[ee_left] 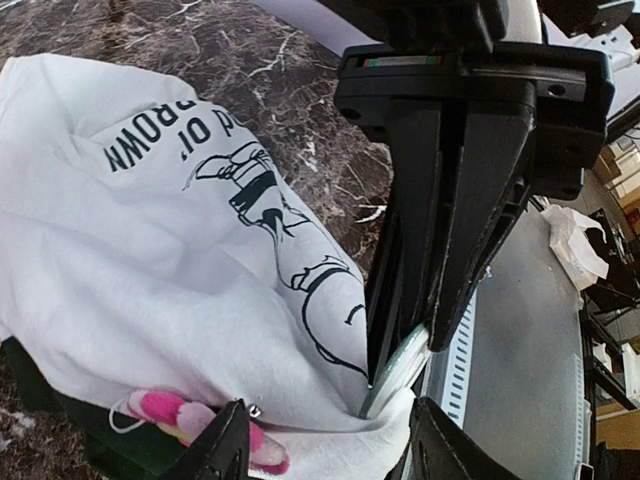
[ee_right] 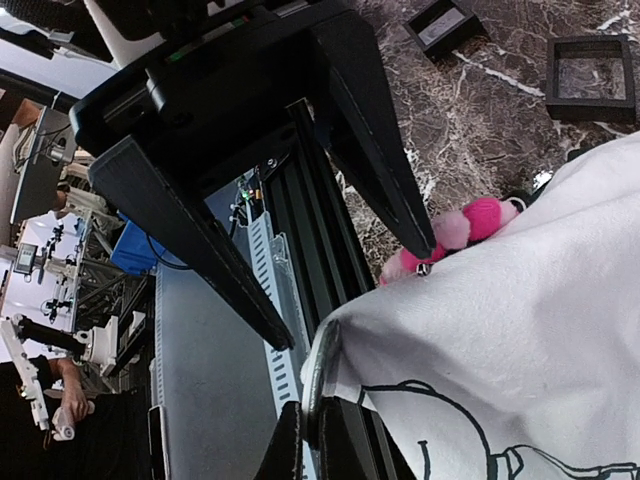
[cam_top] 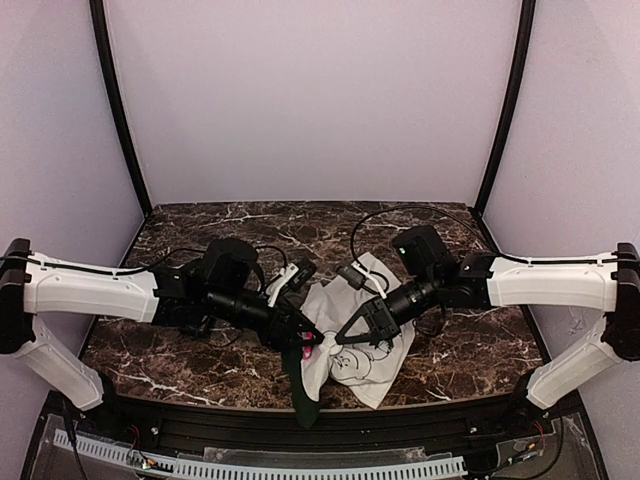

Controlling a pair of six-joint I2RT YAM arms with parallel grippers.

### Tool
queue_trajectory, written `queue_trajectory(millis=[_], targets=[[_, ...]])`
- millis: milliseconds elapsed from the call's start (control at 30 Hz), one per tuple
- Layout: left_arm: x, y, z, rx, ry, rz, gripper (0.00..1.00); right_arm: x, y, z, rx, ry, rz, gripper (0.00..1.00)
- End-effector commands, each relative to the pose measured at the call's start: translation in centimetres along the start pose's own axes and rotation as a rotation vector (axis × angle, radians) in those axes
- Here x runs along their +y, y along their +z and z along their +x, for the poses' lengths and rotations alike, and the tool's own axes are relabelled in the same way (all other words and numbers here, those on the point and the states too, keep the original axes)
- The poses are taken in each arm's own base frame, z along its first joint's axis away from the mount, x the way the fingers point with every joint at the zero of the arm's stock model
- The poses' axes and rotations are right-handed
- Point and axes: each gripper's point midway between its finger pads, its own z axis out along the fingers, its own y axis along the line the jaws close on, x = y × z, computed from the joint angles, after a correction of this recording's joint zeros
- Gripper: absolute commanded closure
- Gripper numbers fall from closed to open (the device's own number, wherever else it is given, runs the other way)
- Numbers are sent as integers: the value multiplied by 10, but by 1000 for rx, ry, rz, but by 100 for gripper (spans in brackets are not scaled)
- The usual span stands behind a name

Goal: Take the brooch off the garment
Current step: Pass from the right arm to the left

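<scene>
Evidently the task was unfinished — the brooch (ee_right: pixel 455 235) sat against the garment (ee_right: pixel 520 340) by the near edge of the counter (cam_top: pixel 180 360), not yet pulled free. The right gripper (ee_right: pixel 312 440) pinched a fold of the fabric. The left gripper (ee_right: pixel 350 295) stood with jaws apart, one fingertip at the brooch — gripping and withdrawing it remained.

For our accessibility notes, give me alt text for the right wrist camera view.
The right gripper pinches a fold of the white T-shirt while the open left gripper has one fingertip at the pink brooch. Two black square frames lie on the marble table.
</scene>
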Motion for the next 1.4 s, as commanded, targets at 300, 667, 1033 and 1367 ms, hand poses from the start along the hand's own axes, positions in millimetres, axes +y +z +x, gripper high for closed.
queue_trajectory(millis=[300, 667, 1033, 1367], targets=[[-29, 7, -18, -39, 34, 180, 55, 22, -3, -5, 14, -69, -110, 100], [-37, 11, -16, -35, 7, 251, 87, 19, -3, -8, -7, -72, -99, 100], [-26, 4, -20, -127, -23, 188, 99, -13, -47, -44, -317, -35, 147, 25], [-8, -17, -50, -351, -58, 64, 99, -24, -84, -60, -647, 45, 234, 14]])
